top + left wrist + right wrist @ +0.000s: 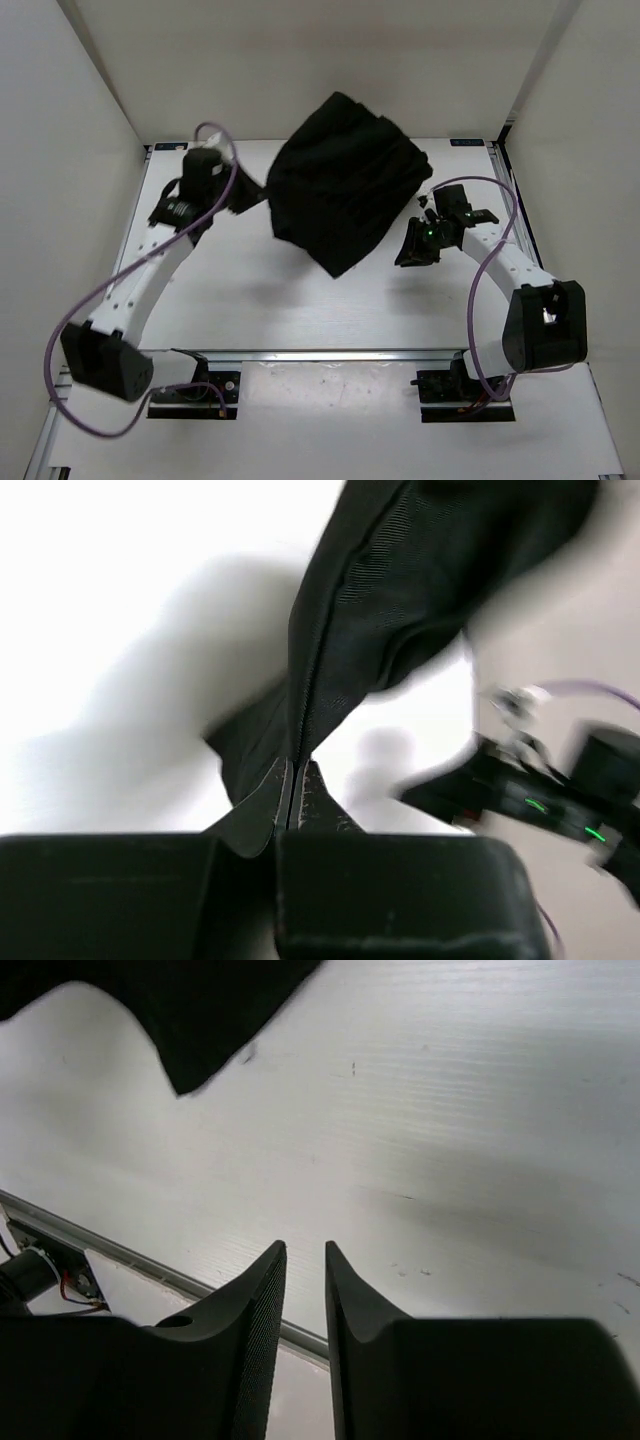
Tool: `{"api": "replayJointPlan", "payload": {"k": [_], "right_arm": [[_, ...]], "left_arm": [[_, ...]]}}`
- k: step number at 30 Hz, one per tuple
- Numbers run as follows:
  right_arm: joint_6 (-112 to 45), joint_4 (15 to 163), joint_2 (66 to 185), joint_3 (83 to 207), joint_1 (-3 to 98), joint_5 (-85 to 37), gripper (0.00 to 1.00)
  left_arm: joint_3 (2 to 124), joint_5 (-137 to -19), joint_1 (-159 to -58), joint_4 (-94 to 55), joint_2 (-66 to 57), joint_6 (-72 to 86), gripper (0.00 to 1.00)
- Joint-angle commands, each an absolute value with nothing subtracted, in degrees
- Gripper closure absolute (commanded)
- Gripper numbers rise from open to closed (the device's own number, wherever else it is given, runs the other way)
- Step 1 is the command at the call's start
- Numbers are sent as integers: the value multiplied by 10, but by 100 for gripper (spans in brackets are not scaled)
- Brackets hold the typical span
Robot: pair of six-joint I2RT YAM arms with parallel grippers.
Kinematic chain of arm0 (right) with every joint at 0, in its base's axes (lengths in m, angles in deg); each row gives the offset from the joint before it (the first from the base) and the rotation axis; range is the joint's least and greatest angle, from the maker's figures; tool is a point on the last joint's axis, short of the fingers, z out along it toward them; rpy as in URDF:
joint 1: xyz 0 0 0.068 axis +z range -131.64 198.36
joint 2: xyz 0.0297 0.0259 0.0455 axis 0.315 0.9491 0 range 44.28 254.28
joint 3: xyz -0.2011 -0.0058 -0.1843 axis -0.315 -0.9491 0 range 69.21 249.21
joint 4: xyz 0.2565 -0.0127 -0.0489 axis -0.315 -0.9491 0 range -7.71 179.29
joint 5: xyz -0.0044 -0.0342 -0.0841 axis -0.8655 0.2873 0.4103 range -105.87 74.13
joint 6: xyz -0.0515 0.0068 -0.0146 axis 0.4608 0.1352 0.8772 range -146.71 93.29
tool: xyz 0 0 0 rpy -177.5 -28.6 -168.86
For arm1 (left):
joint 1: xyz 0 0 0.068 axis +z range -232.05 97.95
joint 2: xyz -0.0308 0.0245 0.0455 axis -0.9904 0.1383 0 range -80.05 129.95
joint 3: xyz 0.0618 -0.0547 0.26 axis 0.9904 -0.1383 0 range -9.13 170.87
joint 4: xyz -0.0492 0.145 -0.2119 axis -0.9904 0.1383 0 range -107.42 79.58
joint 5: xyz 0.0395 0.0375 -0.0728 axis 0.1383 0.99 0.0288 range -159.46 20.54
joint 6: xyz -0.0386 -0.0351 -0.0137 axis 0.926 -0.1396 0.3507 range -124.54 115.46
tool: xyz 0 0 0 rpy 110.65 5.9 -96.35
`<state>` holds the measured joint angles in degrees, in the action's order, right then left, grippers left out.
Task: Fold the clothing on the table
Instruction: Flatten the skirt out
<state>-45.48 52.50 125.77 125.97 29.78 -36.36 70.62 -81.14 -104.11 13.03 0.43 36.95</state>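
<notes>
The left claw (295, 780) is pinching fully closed on a ribbed seam edge of the soft black pleated fabric garment (400, 580). The garment is hanging bunched in a crumpled, roughly diamond-shaped mass over the far middle of the flat white rectangular surface (300, 300). The right claw (305, 1252), its textured black fingers standing slightly apart and gripping nothing, is hovering over the finely lined surface just right of the garment's lower point.

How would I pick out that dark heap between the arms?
On the white table, look toward the far edge. The clothing is the big black bunched cloth there, pinched by the left fingers. It is soft and creased, unlike the hard black right fingers beside it.
</notes>
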Motion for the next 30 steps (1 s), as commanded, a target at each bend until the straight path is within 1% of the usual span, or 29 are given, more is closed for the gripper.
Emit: {"api": "replayJointPlan", "payload": {"k": [1,2,3,6,9,13,14,16,20,22,25,30], "right_arm": [[-471,535,1265,1270,315,-354,72],[-480,535,1268,1271,314,-356,72],[-480,535,1277,1277,318,-359,72],[-484,530,1300,1291,332,-385,68],[-492,542,1329,1299,362,-412,67],[-514,583,1362,1299,406,-465,64],[-521,582,1367,1305,409,-484,59],[-522,586,1392,1313,430,-511,56],[-526,605,1419,1307,437,-552,49],[-563,663,1426,1271,424,-590,47],[-605,758,1443,1243,425,-619,47],[-633,793,1490,1263,468,-608,49]], "left_arm": [[546,-760,-991,117,-70,370,100],[503,-751,-988,126,-81,363,100],[485,-731,-989,140,-95,353,100],[416,-696,-990,147,-91,331,100],[398,-657,-990,156,-70,302,100],[397,-641,-974,161,-60,274,100],[400,-638,-971,161,-60,270,100],[411,-618,-985,172,-58,259,100],[396,-635,-1000,176,-58,260,100],[387,-644,-1006,179,-65,264,100],[368,-652,-1009,185,-75,261,100],[353,-669,-1017,192,-82,262,100]]}}
